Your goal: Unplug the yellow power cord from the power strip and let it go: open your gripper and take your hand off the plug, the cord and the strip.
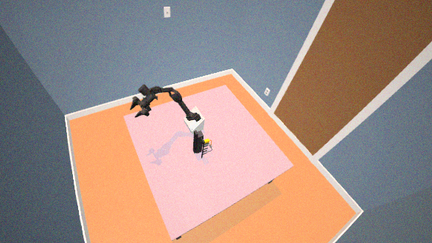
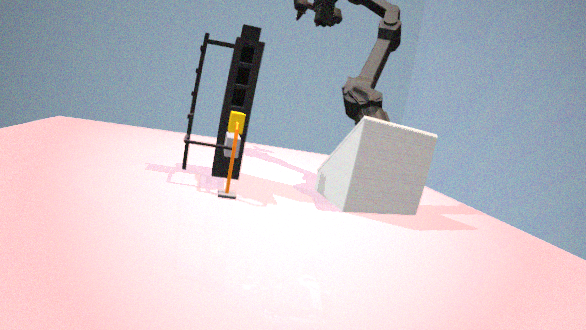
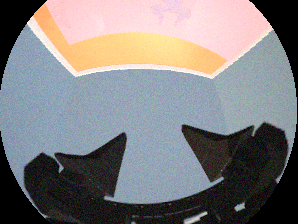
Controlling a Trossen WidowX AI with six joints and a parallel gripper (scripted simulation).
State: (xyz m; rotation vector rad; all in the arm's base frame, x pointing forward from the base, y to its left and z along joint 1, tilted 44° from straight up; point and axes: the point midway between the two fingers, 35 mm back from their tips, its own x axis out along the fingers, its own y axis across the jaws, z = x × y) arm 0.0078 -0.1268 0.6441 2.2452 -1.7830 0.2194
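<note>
Pink desk (image 2: 125, 240) carries an upright black power strip (image 2: 240, 100); the small rigid yellow plug (image 2: 236, 121), likely light, sits in a low socket. Grasp its flat sides. Jaws released, high, well apart.
</note>
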